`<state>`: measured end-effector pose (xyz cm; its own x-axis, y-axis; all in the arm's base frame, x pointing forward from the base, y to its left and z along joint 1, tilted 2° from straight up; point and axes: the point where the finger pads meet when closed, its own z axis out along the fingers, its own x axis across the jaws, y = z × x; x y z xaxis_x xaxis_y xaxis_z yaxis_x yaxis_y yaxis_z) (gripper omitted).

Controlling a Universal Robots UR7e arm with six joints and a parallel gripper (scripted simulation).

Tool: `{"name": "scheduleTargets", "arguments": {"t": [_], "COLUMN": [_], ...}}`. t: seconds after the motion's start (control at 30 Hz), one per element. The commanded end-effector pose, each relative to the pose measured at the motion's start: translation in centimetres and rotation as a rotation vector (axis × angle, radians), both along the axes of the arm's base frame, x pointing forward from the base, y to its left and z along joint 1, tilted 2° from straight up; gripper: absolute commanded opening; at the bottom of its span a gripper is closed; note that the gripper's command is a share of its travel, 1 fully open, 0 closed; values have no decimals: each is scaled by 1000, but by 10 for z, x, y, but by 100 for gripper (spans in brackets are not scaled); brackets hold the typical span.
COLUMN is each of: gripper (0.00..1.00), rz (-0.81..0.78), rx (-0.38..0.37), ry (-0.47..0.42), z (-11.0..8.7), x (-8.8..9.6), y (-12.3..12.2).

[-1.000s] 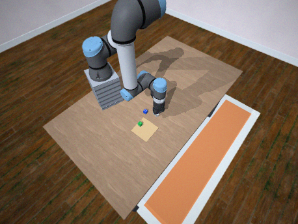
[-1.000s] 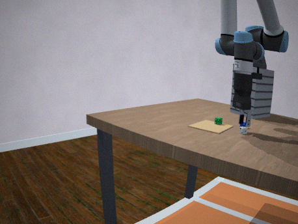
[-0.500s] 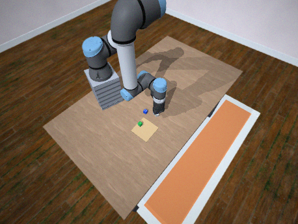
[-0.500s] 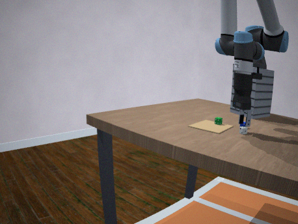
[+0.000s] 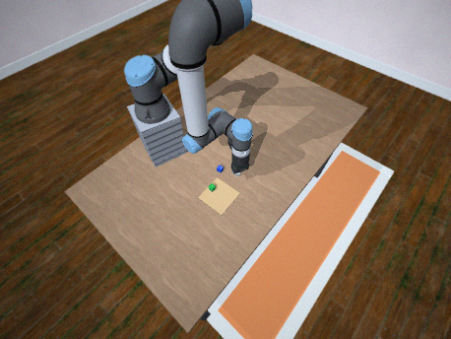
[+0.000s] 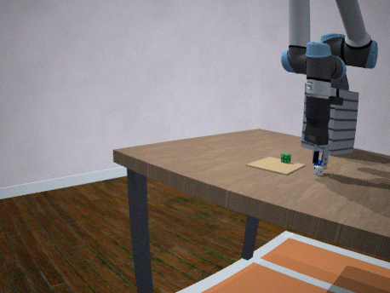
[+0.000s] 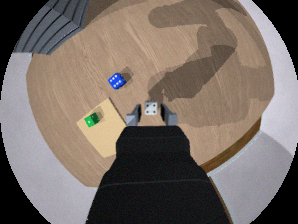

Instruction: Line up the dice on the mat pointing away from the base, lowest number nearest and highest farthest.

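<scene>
- While the green die [image 5: 212,187] [image 6: 285,158] [image 7: 92,119] is already sitting on the mat, I am judging the step in hand to be picking up the white die [image 6: 318,170] [image 7: 151,107].
- My gripper [image 5: 238,170] [image 6: 320,164] [image 7: 150,109] is standing with its jaws parted and released; the wrist view is showing bare gaps on both sides of the white die, which is resting on the table directly under the jaws.
- Next, I am looking to settle the jaws evenly around it, close gently and lift straight up, keeping its four pips facing upward.
- The blue die [image 5: 220,169] [image 6: 319,162] [image 7: 117,81] is lying off the mat, up and to the left of the jaws in the wrist view, showing six; I am expecting it to go farthest from the base, with the white one in the middle.
- No container is showing; the tan mat [image 5: 222,199] [image 6: 270,165] [image 7: 106,137] is lying flat to the left of the jaws in the wrist view, carrying only the green die near its base-side edge.
- I am not managing to read the green die's top number, so I am only presuming that it is the lowest.

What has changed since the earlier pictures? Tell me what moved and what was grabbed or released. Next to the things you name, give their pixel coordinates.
Nothing visibly changed: nothing was taken hold of or let go. The open fingers [image 6: 325,160] remain at the white die [image 5: 237,174] [image 6: 318,171] [image 7: 151,108]; the green die [image 5: 212,187] [image 6: 285,158] [image 7: 92,119] stays on the mat [image 5: 222,202] [image 6: 268,165] [image 7: 107,142].
</scene>
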<state>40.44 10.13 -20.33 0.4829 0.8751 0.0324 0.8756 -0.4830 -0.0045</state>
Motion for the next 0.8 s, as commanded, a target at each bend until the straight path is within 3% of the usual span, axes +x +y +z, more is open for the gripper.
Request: {"name": "scheduleTargets", "arguments": {"t": [0.0, 0.37, 0.77], "gripper": [79, 79, 79], "rz": [1, 1, 1], "rx": [-1, -1, -1], "ry": [-3, -3, -1], "z": [-7, -25, -28], "x": [2, 2, 1], "y": [0, 1, 1]}}
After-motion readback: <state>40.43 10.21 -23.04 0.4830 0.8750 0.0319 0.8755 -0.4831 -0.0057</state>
